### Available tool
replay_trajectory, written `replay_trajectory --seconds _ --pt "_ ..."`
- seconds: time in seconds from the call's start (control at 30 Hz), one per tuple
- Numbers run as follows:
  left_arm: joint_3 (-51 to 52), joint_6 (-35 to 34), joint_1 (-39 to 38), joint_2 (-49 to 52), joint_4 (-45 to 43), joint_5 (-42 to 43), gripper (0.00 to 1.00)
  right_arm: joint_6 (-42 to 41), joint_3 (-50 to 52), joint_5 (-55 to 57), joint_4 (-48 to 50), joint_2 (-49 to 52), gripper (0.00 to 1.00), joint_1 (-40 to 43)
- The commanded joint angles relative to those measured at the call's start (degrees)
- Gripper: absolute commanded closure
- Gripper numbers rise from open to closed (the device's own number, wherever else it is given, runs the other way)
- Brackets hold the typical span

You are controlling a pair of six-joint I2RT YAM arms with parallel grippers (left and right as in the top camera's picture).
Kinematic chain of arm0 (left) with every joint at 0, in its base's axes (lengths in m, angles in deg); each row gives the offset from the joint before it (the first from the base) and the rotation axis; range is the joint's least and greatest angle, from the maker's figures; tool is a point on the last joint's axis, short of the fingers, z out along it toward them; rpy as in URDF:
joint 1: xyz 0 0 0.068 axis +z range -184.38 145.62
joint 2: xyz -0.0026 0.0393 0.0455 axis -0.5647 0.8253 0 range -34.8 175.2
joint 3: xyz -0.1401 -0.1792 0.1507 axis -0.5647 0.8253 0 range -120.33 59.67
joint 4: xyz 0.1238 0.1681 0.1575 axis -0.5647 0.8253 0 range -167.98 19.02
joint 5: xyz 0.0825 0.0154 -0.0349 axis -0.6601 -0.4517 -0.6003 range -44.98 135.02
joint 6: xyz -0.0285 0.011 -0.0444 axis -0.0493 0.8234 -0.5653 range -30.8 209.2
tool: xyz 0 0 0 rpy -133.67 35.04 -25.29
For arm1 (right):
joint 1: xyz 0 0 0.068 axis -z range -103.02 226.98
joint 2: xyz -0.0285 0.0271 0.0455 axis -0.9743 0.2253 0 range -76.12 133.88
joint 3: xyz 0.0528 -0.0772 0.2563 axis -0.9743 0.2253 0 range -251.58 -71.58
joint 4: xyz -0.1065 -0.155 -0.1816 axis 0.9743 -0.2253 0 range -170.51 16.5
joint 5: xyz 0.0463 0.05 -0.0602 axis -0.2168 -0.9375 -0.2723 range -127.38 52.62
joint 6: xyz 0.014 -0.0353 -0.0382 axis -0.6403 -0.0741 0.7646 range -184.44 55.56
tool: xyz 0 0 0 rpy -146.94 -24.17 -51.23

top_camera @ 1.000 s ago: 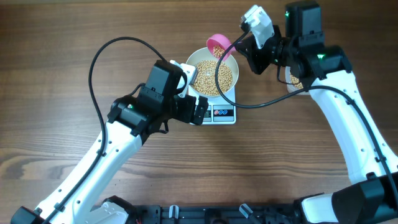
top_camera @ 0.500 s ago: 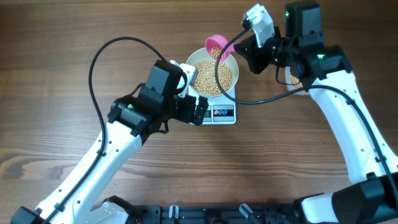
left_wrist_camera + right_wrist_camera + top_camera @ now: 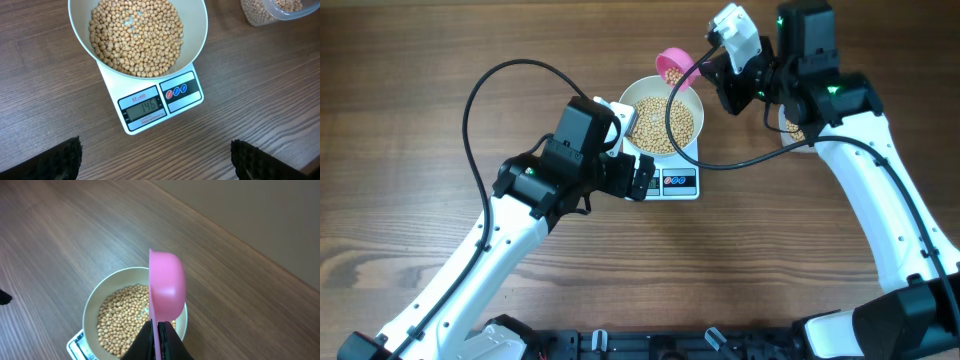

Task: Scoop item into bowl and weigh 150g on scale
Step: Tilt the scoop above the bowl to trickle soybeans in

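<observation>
**Q:** Reading from the left, what stands where?

**A:** The left gripper (image 3: 157,164) has its jaws wide apart and holds nothing; it is just beside the near edge of the scale (image 3: 122,87). The scale sits mid-desk (image 3: 420,80), toward the far edge. It carries the bowl (image 3: 197,30), and the beans (image 3: 135,35) are heaped inside. The right gripper (image 3: 156,330) has its jaws together, clamped on the thin handle of the pink scoop (image 3: 167,287). The scoop hangs over the bowl's far rim, turned on edge.

**Q:** How will the beans handle?

**A:** By judgement they are hard, smooth, light singly and free-rolling. They should pour rather than clump, and they would likely bounce and scatter if dropped from height. Fingers would not grip them well, so they are best moved with the scoop. The scoop looks stiff and light, and its handle end is the place to hold it. The bowl is best left untouched, since any press would upset the reading.

**Q:** What does one view give that another lacks?

**A:** Only the left wrist view shows the display (image 3: 146,106), which reads 146, a little short of target. It also shows a clear tub (image 3: 265,12) of more beans to the right. In the overhead view the digits are too small to read, and the right arm mostly hides the tub. Only the right wrist view shows the scoop edge-on above the beans, though it is the overhead view that shows it holds some.
</observation>
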Motion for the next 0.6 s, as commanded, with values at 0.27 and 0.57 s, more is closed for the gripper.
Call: replay_trajectory --seconds 0.27,0.57 --pt "-0.85 -0.31 0.42 -0.20 -0.13 -0.35 0.00 -2.43 -0.57 -0.52 1.51 0.96 0.96 -0.33" --pt "-0.85 -0.31 0.42 -0.20 -0.13 -0.33 0.00 -8.04 -0.57 -1.36 1.55 0.96 0.96 -0.33"
